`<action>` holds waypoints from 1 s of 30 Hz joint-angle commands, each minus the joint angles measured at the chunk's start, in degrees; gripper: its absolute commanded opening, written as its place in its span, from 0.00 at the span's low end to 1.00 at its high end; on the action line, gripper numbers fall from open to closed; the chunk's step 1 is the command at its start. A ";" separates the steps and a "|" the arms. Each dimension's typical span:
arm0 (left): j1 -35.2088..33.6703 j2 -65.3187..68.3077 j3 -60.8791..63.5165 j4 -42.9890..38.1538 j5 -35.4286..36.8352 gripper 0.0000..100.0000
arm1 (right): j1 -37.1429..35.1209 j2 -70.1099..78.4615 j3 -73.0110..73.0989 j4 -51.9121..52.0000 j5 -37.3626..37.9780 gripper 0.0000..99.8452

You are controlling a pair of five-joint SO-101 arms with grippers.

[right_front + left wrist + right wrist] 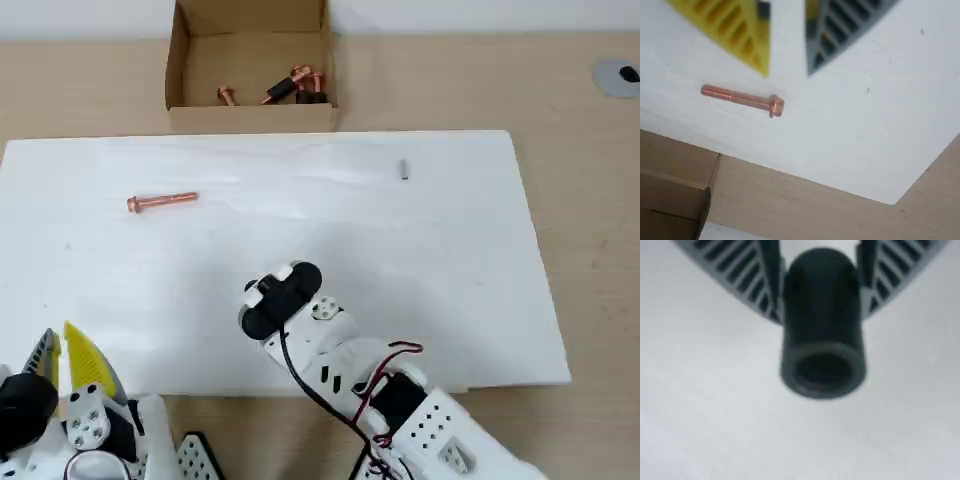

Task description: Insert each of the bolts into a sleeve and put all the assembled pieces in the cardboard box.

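The wooden table [600,250] carries a wide white board [350,260] that covers most of its middle. Beyond the board's far edge stands the open cardboard box [180,70], and inside it, toward one corner, lie several copper-and-black pieces [298,85] (how many, I cannot tell).

The right arm [330,350] leans in over the near edge of the board, its black wrist above the white surface. In its own view the right gripper [822,315] pinches a black sleeve [822,340] between its grey ribbed fingers [890,270], the sleeve's open bore facing the camera and the board just beneath.

The left gripper [60,330] sits at the near left corner of the board, one finger yellow and one grey. Its wrist view shows the left gripper [786,70] spread apart with nothing between the fingers.

A copper bolt [162,201] lies flat on the board's left part, well apart from both grippers and from the box; the left wrist view shows it with its flanged head toward the board's edge.

A small dark grey object [404,169] rests on the board near its far right corner, too small to identify.
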State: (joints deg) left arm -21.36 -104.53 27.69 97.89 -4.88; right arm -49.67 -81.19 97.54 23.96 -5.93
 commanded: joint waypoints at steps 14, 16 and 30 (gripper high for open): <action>-0.35 -0.13 0.09 -1.05 0.00 0.06 | -0.66 -1.54 -0.13 0.09 0.53 0.01; -0.35 -0.13 -0.18 -1.23 -0.35 0.07 | -0.66 -1.54 -0.13 0.09 0.53 0.01; -0.79 34.68 -3.16 -8.53 11.34 0.11 | -0.66 -1.54 -0.13 0.09 0.53 0.01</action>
State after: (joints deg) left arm -21.36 -83.96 27.60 91.03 0.40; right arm -49.67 -81.19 97.54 23.96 -5.93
